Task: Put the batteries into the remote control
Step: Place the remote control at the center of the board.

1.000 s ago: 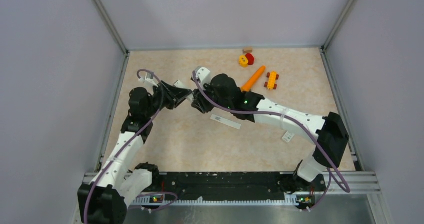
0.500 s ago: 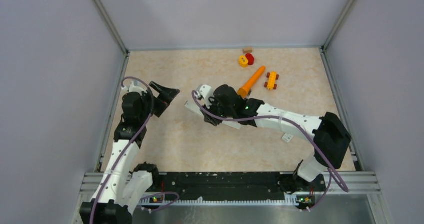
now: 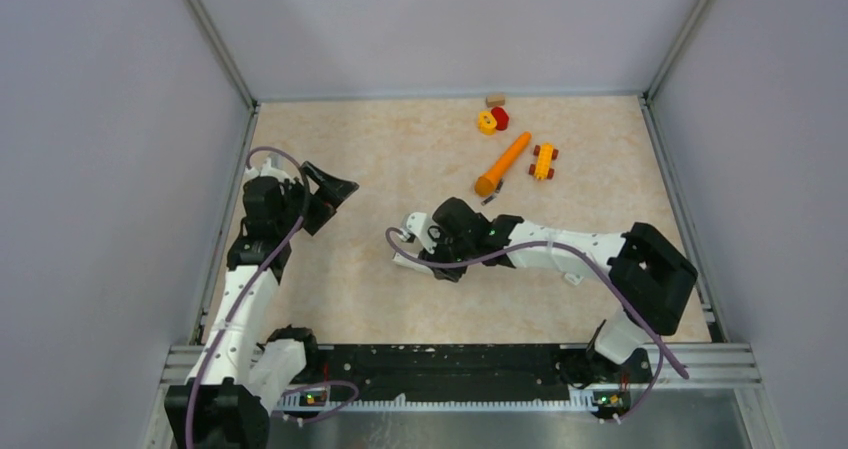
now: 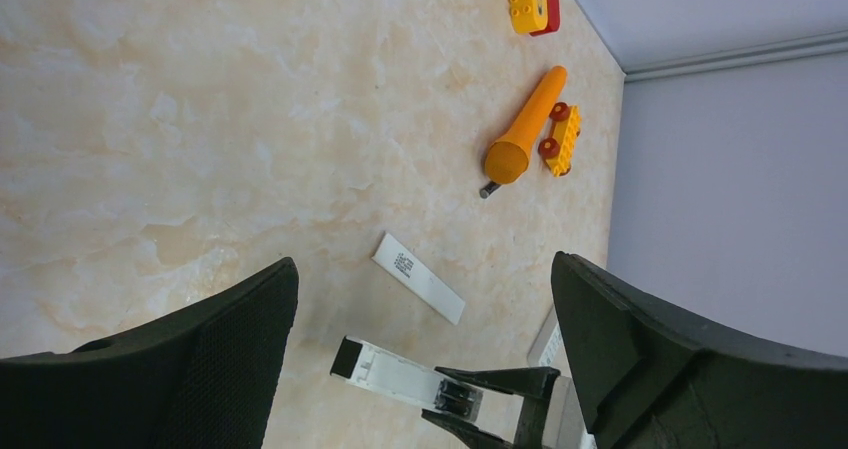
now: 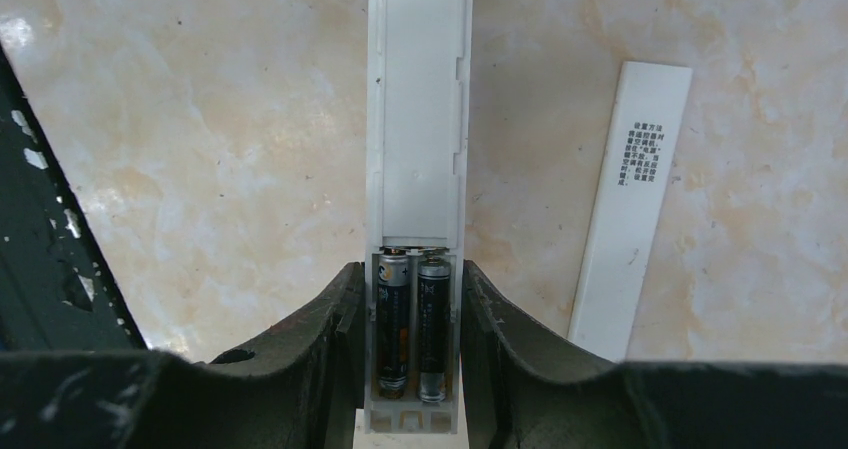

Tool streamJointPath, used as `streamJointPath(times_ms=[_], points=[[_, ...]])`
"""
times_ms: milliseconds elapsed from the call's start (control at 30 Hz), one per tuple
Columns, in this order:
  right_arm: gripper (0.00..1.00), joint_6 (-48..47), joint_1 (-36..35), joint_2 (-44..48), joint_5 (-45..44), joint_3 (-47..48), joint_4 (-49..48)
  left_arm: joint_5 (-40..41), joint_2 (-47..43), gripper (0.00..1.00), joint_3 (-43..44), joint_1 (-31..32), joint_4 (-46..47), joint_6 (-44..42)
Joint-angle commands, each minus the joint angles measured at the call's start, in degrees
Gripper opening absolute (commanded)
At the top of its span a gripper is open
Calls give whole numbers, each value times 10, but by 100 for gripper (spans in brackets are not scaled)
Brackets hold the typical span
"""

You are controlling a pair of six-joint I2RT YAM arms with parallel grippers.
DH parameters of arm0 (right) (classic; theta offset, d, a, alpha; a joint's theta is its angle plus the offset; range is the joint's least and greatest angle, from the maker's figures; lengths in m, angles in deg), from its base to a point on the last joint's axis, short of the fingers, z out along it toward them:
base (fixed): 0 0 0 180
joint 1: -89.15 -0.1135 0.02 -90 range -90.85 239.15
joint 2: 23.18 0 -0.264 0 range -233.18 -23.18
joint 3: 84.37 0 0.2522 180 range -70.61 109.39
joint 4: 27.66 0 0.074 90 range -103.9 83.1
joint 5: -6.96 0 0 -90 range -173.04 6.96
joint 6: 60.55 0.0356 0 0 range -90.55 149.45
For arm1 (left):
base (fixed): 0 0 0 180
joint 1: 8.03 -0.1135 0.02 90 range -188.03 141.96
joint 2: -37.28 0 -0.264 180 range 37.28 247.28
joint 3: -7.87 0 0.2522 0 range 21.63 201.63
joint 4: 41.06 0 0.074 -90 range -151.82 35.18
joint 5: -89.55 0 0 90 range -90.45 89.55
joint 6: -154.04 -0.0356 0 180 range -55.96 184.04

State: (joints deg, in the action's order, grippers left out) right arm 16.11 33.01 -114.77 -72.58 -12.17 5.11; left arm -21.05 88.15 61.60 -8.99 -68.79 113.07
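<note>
Remote control (image 5: 417,119) — slim, white, batteries (image 5: 432,319) seated

Beige table (image 3: 340,289): carrot (image 3: 503,164), yellow blocks (image 3: 487,122), white strip (image 4: 420,278)

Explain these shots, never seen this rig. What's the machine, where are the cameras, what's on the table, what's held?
Two white robot arms are bolted at the near edge of the table, each ending in a two-finger gripper. The wide shot looks down from above and behind them; the other two come from a camera on each wrist, so the dark shapes at the bottom are that arm's own fingers. The left gripper is open and empty. The right gripper is shut on the remote control, a slim white bar with two batteries seated in its open compartment. Beside it lies a white printed strip, probably the battery cover. Farther back lie an orange carrot toy, a yellow toy car and a yellow-and-red block.
</note>
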Motion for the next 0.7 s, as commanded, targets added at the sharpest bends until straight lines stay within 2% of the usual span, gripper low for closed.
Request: streamJointPath(times_ms=[0, 167, 300, 467, 667], points=[[0, -34, -4, -23, -6, -1, -12, -27, 2, 99, 17, -4, 25, -17], [1, -36, -5, -61, -4, 7, 10, -23, 0, 99, 10, -4, 27, -16], [5, -35, -6, -78, -9, 15, 30, -21, -3, 99, 5, -4, 30, -17], [29, -24, -6, -85, -17, 24, 48, -23, 0, 99, 4, -4, 36, -17], [46, -15, -6, -69, -11, 47, 79, -23, 2, 99, 4, -4, 39, -21]])
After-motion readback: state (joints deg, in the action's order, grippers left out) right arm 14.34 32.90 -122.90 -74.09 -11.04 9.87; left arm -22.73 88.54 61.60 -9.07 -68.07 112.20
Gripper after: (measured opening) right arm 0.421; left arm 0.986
